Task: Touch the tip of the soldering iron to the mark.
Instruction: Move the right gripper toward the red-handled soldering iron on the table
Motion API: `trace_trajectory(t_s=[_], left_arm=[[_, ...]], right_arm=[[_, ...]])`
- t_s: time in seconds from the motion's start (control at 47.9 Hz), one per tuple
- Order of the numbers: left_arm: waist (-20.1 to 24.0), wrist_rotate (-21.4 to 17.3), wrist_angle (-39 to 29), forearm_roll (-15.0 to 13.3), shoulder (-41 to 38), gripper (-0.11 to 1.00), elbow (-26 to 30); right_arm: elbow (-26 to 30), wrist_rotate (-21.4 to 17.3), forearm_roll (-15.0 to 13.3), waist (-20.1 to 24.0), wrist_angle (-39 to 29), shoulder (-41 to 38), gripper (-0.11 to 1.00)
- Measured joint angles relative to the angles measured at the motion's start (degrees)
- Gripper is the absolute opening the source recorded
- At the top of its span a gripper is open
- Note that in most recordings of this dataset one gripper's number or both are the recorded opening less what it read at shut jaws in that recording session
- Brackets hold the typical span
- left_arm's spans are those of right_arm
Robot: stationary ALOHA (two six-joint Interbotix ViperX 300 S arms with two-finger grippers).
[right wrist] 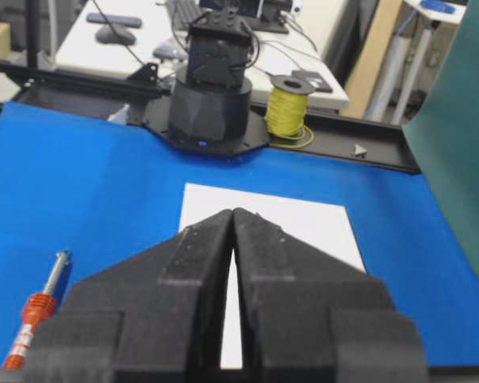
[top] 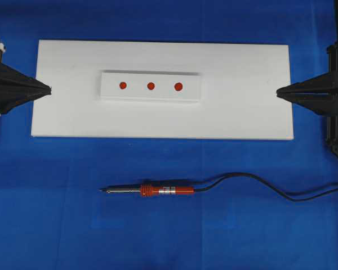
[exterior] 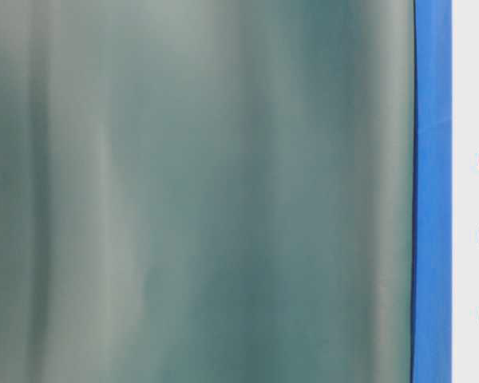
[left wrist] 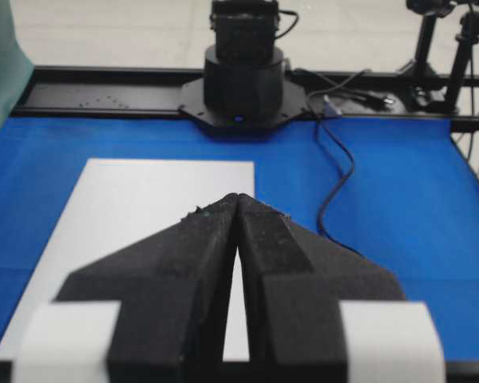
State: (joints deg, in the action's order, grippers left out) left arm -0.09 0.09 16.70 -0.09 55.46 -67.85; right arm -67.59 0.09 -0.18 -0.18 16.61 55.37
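red-handled soldering iron lies untouched

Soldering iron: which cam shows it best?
Overhead. The whole soldering iron lies in view on the blue mat, tip to cord. The right wrist view catches only its tip end and part of the handle at the bottom left; the table-level and left wrist views miss it.
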Motion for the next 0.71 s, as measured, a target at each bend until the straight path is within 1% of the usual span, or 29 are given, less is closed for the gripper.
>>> trace_trajectory(t_s=[0.125, 0.313, 0.397, 0.522, 0.585, 0.627, 0.669, 0.71], left_arm=[[-0.2, 0.3, 0.0, 0.0, 0.2, 0.0, 0.0], [-0.4, 0.3, -0.1, 0.0, 0.2, 0.0, 0.0], [-0.4, 0.3, 0.0, 0.1, 0.3, 0.0, 0.0], [-0.4, 0.2, 0.0, 0.1, 0.2, 0.0, 0.0], [-0.3, 0.3, -0.1, 0.1, 0.1, 0.0, 0.0], [-0.4, 0.3, 0.0, 0.1, 0.2, 0.0, 0.0], [-0.4, 0.3, 0.0, 0.0, 0.1, 0.0, 0.0], [-0.4, 0.3, 0.0, 0.0, 0.2, 0.0, 0.0]], right_arm=[[0.5, -0.5, 0.0, 0.7, -0.8, -0.8, -0.06], [2.5, -0.9, 0.1, 2.0, -4.8, -2.1, -0.06], [2.9, -1.1, 0.2, 2.7, -5.1, -3.1, -0.06], [4.0, -2.6, 0.3, 3.4, -5.1, -5.8, -0.06], [4.6, -3.6, 0.3, 3.8, -5.1, -7.7, -0.04], [5.0, -4.1, 0.3, 4.0, -5.1, -9.2, 0.0], [5.4, -4.7, 0.3, 4.3, -5.1, -10.7, 0.05], [6.0, -5.4, 0.3, 4.7, -5.1, -12.4, 0.12]])
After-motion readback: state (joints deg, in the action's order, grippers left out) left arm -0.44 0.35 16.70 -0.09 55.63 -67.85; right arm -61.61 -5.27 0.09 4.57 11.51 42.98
